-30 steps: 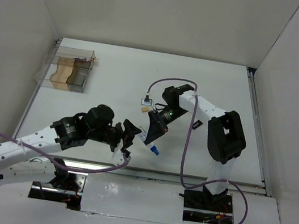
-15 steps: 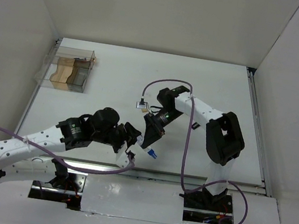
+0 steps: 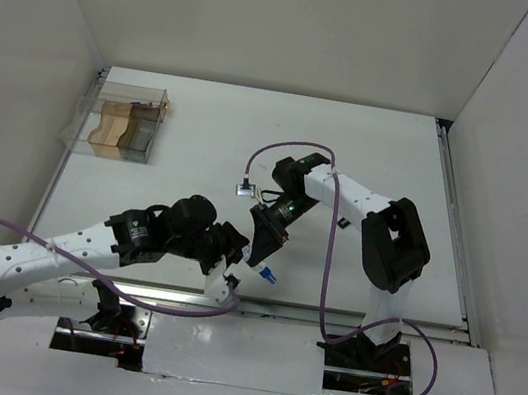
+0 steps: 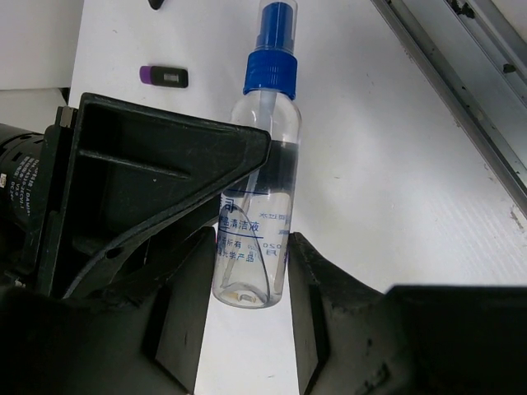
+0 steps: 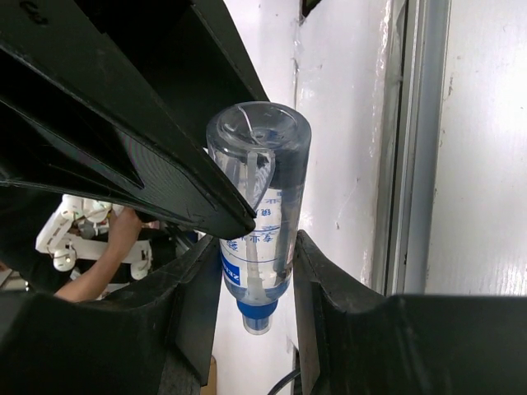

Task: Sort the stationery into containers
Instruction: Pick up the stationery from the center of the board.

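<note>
**Desk:** So, where is the spray bottle (image 4: 280,181) right now?

**Operator:** I see it near the front edge of the table (image 4: 395,206), between my two arms. Its blue cap points away from the left wrist camera, and its clear base is nearest that lens. It hangs free of the surface.

**Desk:** Who has hold of it?

**Operator:** My right gripper (image 5: 257,243) is clamped on it. Its two black fingers press the sides of the clear body around the printed label. From the left wrist I see one of those fingers crossing the body just above the label.

**Desk:** And the left?

**Operator:** My left gripper (image 4: 251,247) straddles the base end, with a finger right against each side. I can't tell whether it is actually squeezing or only resting there.

**Desk:** Anything else in view?

**Operator:** A small purple-and-black stick (image 4: 163,76) lies flat on the table beyond the cap, well apart from the bottle. The clear box (image 3: 83,117) sits at the back left, far from both grippers. Tan and brown blocks stand upright in its right-hand compartments.
</note>
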You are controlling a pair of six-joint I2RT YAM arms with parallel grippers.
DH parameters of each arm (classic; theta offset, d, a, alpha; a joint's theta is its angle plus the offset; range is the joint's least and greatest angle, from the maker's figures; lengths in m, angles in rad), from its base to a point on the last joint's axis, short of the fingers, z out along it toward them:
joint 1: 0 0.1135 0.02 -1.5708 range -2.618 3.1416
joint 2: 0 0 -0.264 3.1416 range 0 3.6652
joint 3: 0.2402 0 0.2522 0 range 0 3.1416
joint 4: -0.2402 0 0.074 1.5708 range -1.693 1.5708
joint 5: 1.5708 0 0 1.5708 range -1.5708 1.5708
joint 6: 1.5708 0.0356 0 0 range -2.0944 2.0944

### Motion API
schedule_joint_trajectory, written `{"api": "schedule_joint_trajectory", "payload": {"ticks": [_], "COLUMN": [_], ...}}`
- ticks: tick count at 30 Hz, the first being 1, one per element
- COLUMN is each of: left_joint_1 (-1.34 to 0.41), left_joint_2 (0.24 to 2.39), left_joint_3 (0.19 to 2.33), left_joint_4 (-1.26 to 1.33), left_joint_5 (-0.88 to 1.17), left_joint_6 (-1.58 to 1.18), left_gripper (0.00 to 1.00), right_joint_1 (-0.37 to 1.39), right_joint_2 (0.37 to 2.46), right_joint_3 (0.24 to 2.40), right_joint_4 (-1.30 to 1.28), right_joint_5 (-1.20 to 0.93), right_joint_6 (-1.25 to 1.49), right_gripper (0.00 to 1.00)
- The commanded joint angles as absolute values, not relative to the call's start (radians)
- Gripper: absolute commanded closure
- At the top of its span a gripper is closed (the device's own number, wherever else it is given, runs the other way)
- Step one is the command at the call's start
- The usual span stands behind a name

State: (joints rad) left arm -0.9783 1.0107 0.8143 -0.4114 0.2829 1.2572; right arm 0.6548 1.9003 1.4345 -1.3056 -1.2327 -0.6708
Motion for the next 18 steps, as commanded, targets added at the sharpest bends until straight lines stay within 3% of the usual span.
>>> {"api": "schedule_joint_trajectory", "payload": {"ticks": [1, 4, 7, 9, 10, 13, 14, 18], "left_joint_1": [-0.992, -1.003, -1.003, -1.005, -1.006, -1.005, -1.005, -1.008], "left_joint_2": [1.019, 1.020, 1.026, 1.019, 1.016, 0.996, 0.980, 0.916], "left_joint_3": [0.827, 0.831, 0.842, 0.841, 0.841, 0.838, 0.838, 0.805], "left_joint_4": [-0.437, -0.449, -0.471, -0.471, -0.474, -0.474, -0.480, -0.521], "left_joint_5": [0.270, 0.258, 0.250, 0.250, 0.244, 0.235, 0.229, 0.229], "left_joint_6": [1.267, 1.252, 1.236, 1.204, 1.178, 1.114, 1.102, 1.069], "left_gripper": [0.50, 0.56, 0.71, 0.83, 0.86, 0.96, 1.00, 1.00], "right_joint_1": [0.669, 0.669, 0.669, 0.669, 0.669, 0.667, 0.666, 0.635], "right_joint_2": [1.870, 1.864, 1.855, 1.850, 1.844, 1.839, 1.832, 1.813], "right_joint_3": [1.453, 1.451, 1.445, 1.447, 1.448, 1.445, 1.445, 1.445], "right_joint_4": [-1.443, -1.442, -1.443, -1.440, -1.442, -1.442, -1.440, -1.437], "right_joint_5": [-1.270, -1.267, -1.264, -1.258, -1.256, -1.244, -1.243, -1.233], "right_joint_6": [-0.672, -0.672, -0.672, -0.669, -0.669, -0.667, -0.667, -0.664], "right_gripper": [1.00, 1.00, 0.99, 0.85, 0.69, 0.44, 0.41, 0.37]}}
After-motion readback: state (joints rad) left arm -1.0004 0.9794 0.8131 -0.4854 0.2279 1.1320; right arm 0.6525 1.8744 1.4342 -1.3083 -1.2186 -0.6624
